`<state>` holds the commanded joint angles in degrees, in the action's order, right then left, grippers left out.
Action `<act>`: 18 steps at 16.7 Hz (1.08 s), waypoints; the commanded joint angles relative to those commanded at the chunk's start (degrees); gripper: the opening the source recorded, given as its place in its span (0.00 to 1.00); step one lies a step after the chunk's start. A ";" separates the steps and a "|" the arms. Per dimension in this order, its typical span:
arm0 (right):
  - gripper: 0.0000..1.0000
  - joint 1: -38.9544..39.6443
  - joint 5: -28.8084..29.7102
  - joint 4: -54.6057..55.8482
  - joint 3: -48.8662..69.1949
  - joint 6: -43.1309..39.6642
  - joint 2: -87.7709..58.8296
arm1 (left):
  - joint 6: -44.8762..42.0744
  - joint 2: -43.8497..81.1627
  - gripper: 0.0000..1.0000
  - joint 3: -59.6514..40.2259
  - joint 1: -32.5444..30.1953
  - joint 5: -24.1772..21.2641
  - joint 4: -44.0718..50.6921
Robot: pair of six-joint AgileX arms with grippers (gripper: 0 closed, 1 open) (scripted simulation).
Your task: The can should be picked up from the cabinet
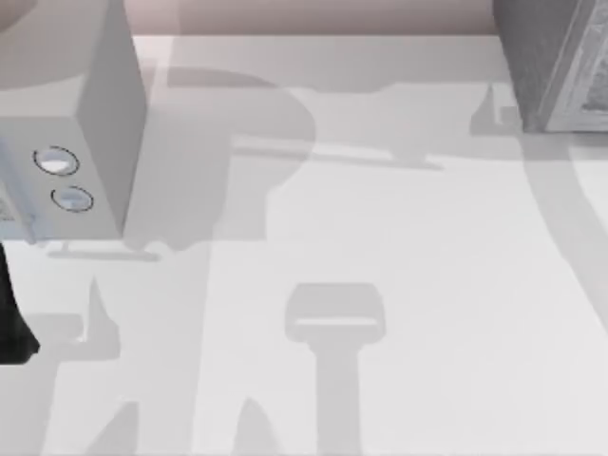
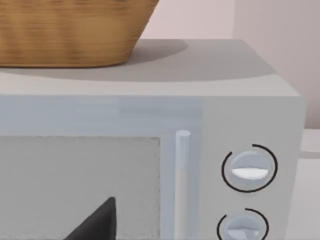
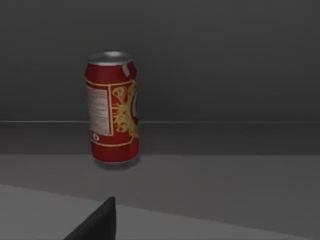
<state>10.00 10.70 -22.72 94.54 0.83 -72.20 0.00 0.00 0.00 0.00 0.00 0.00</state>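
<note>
A smooth white table (image 1: pixel 399 285) with a matte finish stretches under the top view, crossed by soft grey shadows. At its left edge stands a boxy pale-grey microwave (image 1: pixel 85 123), its two round dials (image 1: pixel 57 161) ringed in dark lines; the left wrist view shows the same dials beside a slim vertical door handle (image 2: pixel 182 180) and a frosted door panel. On the microwave's flat top rests a woven wicker basket (image 2: pixel 70 30), tan, with fine horizontal ribbing and walls that flare outward. At the table's far right corner sits a grey cabinet (image 1: pixel 551 57) with a speckled side wall. The right wrist view looks into a dim, dark-grey recess with a flat shelf, and there the can (image 3: pixel 112 107) stands upright, its long axis vertical, silver rim uppermost, its cylindrical body glossy red with yellow ornament and a pale text panel; it stands alone on the shelf, short of the back wall. A dark fingertip of the right gripper (image 3: pixel 97 222) juts into that view, low and nearer the camera than the can, apart from it; whether its jaws are spread or closed cannot be told. A like dark fingertip of the left gripper (image 2: pixel 97 222) points toward the microwave door; its jaws likewise cannot be judged.
</note>
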 joint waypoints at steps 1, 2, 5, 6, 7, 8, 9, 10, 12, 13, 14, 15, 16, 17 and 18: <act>1.00 0.24 0.24 -0.51 2.23 0.03 -1.61 | 0.00 0.00 1.00 0.00 0.00 0.00 0.00; 1.00 0.42 0.41 -0.88 3.85 0.05 -2.80 | 0.00 0.00 1.00 0.00 0.00 0.00 0.00; 1.00 0.58 0.57 -1.20 5.27 0.07 -3.85 | 0.00 0.00 1.00 0.00 0.00 0.00 0.00; 1.00 0.58 0.57 -1.20 5.27 0.07 -3.85 | 0.00 0.00 1.00 0.00 0.00 0.00 0.00; 1.00 0.58 0.57 -1.20 5.27 0.07 -3.85 | 0.00 0.00 1.00 0.00 0.00 0.00 0.00; 1.00 0.33 0.51 -1.10 5.12 0.06 -3.64 | 0.00 0.00 1.00 0.00 0.00 0.00 0.00; 1.00 0.49 0.64 -0.93 5.22 0.05 -3.83 | 0.00 0.00 1.00 0.00 0.00 0.00 0.00; 1.00 1.09 1.17 -0.27 5.57 0.02 -4.63 | 0.00 0.00 1.00 0.00 0.00 0.00 0.00; 1.00 2.95 3.20 2.07 6.77 -0.03 -8.01 | 0.00 0.00 1.00 0.00 0.00 0.00 0.00; 1.00 4.03 4.48 3.53 7.47 -0.06 -10.56 | 0.00 0.00 1.00 0.00 0.00 0.00 0.00; 1.00 5.17 5.79 5.08 8.15 -0.09 -13.19 | 0.00 0.00 1.00 0.00 0.00 0.00 0.00; 1.00 6.26 7.04 6.65 8.75 -0.12 -15.29 | 0.00 0.00 1.00 0.00 0.00 0.00 0.00; 1.00 7.19 8.10 7.98 9.25 -0.15 -16.81 | 0.00 0.00 1.00 0.00 0.00 0.00 0.00; 1.00 7.84 8.85 8.81 9.59 -0.17 -17.72 | 0.00 0.00 1.00 0.00 0.00 0.00 0.00; 1.00 8.08 9.12 9.08 9.70 -0.18 -18.03 | 0.00 0.00 1.00 0.00 0.00 0.00 0.00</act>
<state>18.08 19.82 -13.64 104.23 0.65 -90.23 0.00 0.00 0.00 0.00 0.00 0.00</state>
